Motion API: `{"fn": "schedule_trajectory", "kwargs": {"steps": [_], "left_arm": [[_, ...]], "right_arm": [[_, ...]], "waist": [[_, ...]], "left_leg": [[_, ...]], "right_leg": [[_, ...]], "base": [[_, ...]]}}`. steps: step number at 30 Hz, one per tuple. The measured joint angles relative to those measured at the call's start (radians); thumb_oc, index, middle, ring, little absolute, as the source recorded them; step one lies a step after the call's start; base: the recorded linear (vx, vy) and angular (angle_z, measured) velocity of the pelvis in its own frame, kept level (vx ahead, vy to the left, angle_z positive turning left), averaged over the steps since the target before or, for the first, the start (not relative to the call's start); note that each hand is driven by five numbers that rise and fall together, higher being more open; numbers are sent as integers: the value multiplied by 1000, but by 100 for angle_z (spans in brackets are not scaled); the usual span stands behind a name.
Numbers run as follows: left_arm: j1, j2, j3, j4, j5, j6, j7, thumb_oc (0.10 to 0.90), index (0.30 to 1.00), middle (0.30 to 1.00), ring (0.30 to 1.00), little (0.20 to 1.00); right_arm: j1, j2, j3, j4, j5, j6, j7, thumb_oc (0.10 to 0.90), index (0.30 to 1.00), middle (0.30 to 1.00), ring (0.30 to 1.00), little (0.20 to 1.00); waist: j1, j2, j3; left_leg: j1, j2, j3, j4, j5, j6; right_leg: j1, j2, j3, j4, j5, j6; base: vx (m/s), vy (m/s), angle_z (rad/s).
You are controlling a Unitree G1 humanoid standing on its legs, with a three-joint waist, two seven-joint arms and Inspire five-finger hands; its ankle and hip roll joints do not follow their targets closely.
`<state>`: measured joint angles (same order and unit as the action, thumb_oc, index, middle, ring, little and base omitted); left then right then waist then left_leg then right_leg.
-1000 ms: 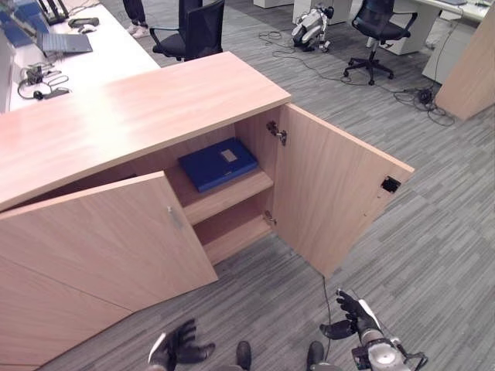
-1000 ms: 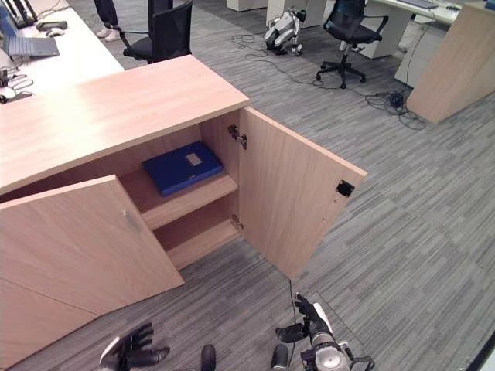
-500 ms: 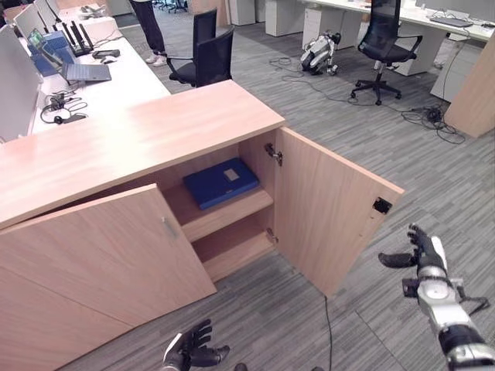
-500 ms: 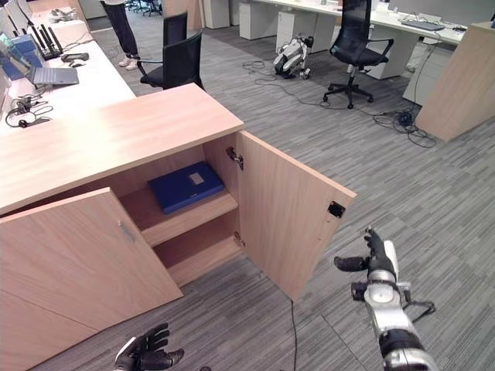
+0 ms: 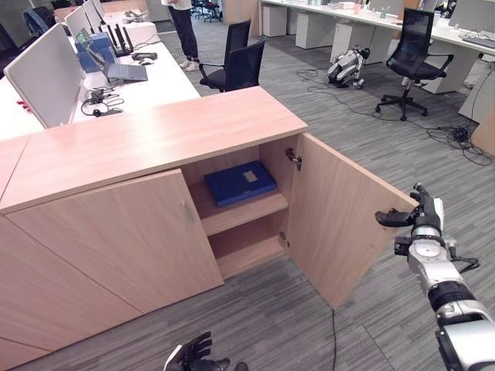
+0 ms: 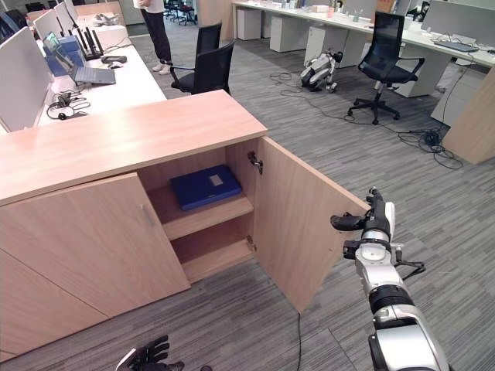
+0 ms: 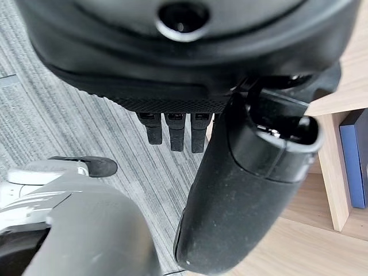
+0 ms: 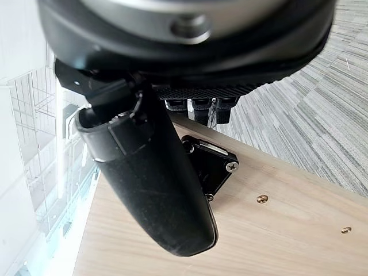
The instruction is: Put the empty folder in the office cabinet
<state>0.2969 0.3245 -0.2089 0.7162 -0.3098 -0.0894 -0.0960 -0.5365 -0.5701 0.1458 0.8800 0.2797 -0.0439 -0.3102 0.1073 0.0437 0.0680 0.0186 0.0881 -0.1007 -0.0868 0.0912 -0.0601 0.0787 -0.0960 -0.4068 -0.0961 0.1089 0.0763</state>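
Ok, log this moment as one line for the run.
folder: flat on upper cabinet shelf | right door: open | right hand: open, at door's top edge | left hand: low, idle

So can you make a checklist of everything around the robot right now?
Surface: grey carpet floor; wooden cabinet top bare.
Job's things: blue folder lies flat on the cabinet's upper shelf; right door wide open, left door nearly shut.
Clutter: nothing seen in the lower shelf.
Hands: right hand open at the right door's outer edge by the black catch; left hand low, open, holding nothing.
Cables: cords on the floor by the far desks.
Surroundings: office chairs, laptop, a person standing.
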Motion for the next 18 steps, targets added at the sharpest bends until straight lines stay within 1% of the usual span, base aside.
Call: {"fn": "schedule_trajectory", "kwargs": {"steps": [1, 2, 3, 4, 5, 7, 8, 9, 11, 12, 13, 14, 15, 16, 17, 18], "left_arm": [[0, -1, 0, 5, 0, 0, 1, 800, 900, 900, 900, 900], [1, -2, 0, 8, 0, 0, 2, 800, 900, 900, 900, 900], [3, -8, 4, 19, -1, 0, 4, 800, 900, 900, 900, 900], [1, -14, 10, 23, -1, 0, 6, 800, 900, 900, 900, 900], [9, -16, 12, 24, -1, 0, 7, 800, 900, 900, 900, 900], [6, -28, 32, 21, -2, -1, 17, 800, 900, 900, 900, 900], [1, -31, 36, 22, -2, -1, 22, 800, 900, 900, 900, 900], [6, -32, 36, 26, -3, 0, 23, 800, 900, 900, 900, 900], [-11, -36, 36, 24, -5, -1, 27, 800, 900, 900, 900, 900], [-59, -44, 36, 29, -25, 1, 28, 800, 900, 900, 900, 900], [-77, -43, 38, 32, -33, 2, 32, 800, 900, 900, 900, 900], [-107, -40, 47, 34, -38, 4, 42, 800, 900, 900, 900, 900], [-114, -45, 45, 26, -37, 3, 41, 800, 900, 900, 900, 900], [-115, -75, 45, 21, -37, 2, 40, 800, 900, 900, 900, 900], [-115, -86, 46, 20, -35, 1, 36, 800, 900, 900, 900, 900], [-115, -98, 47, 19, -34, 1, 33, 800, 900, 900, 900, 900]], "right_arm": [[1, 11, 0, -2, 0, 0, 0, 800, 900, 900, 900, 900], [1, 5, -1, -3, 0, 0, 0, 800, 900, 900, 900, 900], [27, 16, 1, -35, 0, -1, -4, 800, 900, 900, 900, 900], [53, 10, 1, -83, 0, -5, -4, 800, 900, 900, 900, 900], [61, 24, 2, -96, 0, -6, -4, 800, 900, 900, 900, 900], [130, 29, -2, -195, 0, -27, -4, 800, 900, 900, 900, 900], [149, 32, -1, -228, 0, -40, -1, 800, 900, 900, 900, 900], [183, 59, -3, -276, 0, -50, -1, 800, 900, 900, 900, 900], [266, 58, -7, -372, 0, -74, -1, 800, 900, 900, 900, 900], [363, 42, -23, -451, -1, -100, 0, 800, 900, 900, 900, 900], [389, 55, -24, -465, -2, -99, 3, 800, 900, 900, 900, 900], [409, 101, -8, -475, -4, -81, 21, 800, 900, 900, 900, 900], [411, 119, 26, -484, -15, -69, 45, 800, 900, 900, 900, 900], [416, 136, 74, -491, -47, -55, 75, 800, 900, 900, 900, 900], [439, 153, 54, -507, -68, -55, 77, 800, 900, 900, 900, 900], [481, 155, 47, -530, -76, -55, 77, 800, 900, 900, 900, 900]], "waist": [[0, 0, 0], [0, 0, 0], [2, 1, -1], [1, 1, -2], [2, 2, -3], [4, 1, -5], [3, 1, -5], [7, 4, -5], [5, 10, -3], [0, 9, -1], [-10, -12, 1], [-61, -70, 0], [-72, -76, 0], [-72, -37, 3], [-72, -17, 4], [-78, 1, -2]], "left_leg": [[-2, 0, -9, 0, 0, 0], [-2, 0, -17, 0, 0, 0], [-9, 3, -32, 0, 0, 0], [-21, 8, -48, 0, -1, -1], [-25, 10, -49, 0, -1, -1], [-50, 15, -73, 0, -1, -1], [-58, 19, -73, 0, -1, -1], [-68, 21, -87, 2, -1, 0], [-117, 21, -114, 43, -7, -5], [-186, 29, -88, 88, -58, -12], [-198, 48, 19, 76, -120, -21], [-224, 86, 297, 129, -108, -1], [-210, 117, 391, 170, -82, -18], [-133, 145, 426, 155, -50, -36], [-104, 135, 425, 155, -49, -38], [-74, 110, 426, 153, -52, -35]], "right_leg": [[-1, 1, -2, 0, 0, 0], [-1, 2, -3, 0, -1, -1], [-2, 7, -14, 0, -5, -7], [-11, 13, -19, 0, -7, -11], [-14, 17, -18, 0, -7, -11], [-35, 27, -29, 0, -7, -11], [-41, 28, -46, 0, -6, -13], [-47, 36, -55, 3, 0, -19], [-55, 49, -92, 9, 5, -26], [-61, 34, -174, 9, 6, -44], [-66, 13, -217, 9, 16, -61], [-80, -61, -291, 5, 4, -89], [-79, -89, -323, 2, 7, -86], [-61, -98, -347, 5, 14, -63], [-43, -106, -381, 10, 23, -33], [-16, -120, -424, 12, 28, -15]], "base": [[-11, -12, 7], [-8, -15, 9], [-6, -16, 14], [-5, -23, 13], [-45, -15, 10], [-97, -14, 9], [-123, 9, 8], [-145, 68, 17], [-113, 133, 67], [-63, 152, 118], [-98, 199, 188], [-9, 61, 153], [79, 323, 163], [113, 342, 98], [116, 430, 110], [40, 244, 102]]}}
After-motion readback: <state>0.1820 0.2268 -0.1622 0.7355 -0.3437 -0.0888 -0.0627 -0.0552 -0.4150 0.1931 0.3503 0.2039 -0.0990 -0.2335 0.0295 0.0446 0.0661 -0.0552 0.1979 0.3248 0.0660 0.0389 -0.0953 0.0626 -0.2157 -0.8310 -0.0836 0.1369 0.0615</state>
